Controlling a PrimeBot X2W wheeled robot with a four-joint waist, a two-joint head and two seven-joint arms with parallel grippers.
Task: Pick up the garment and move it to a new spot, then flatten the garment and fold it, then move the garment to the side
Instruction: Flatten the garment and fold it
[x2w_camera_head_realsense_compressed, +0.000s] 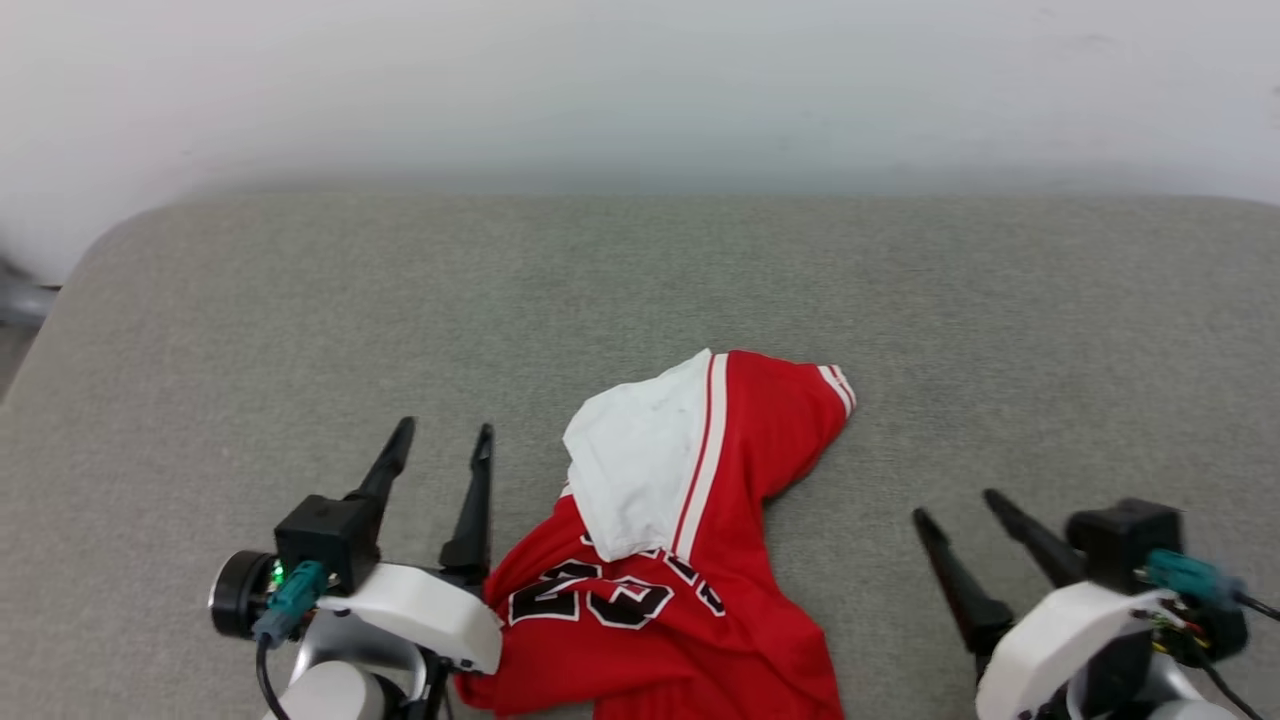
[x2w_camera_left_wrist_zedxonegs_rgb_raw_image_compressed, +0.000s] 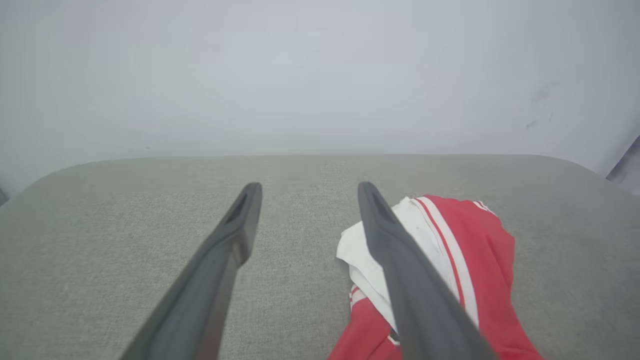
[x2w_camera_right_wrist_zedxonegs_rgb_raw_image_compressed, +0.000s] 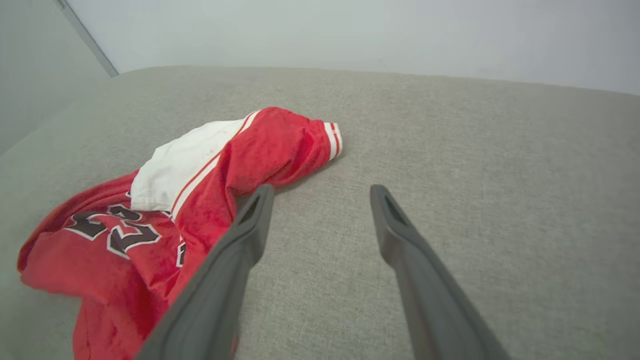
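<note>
Both end effectors are open and hold nothing. The left end effector (x2w_camera_head_realsense_compressed: 446, 428) is just beside the crumpled red jersey T-shirt with white sleeves and a black "23" (x2w_camera_head_realsense_compressed: 775, 425). The right end effector (x2w_camera_head_realsense_compressed: 954, 505) is a little apart on the other side. The shirt lies bunched up on the grey fabric cushion (x2w_camera_head_realsense_compressed: 640, 270), close to the robot, between the 2.
</note>
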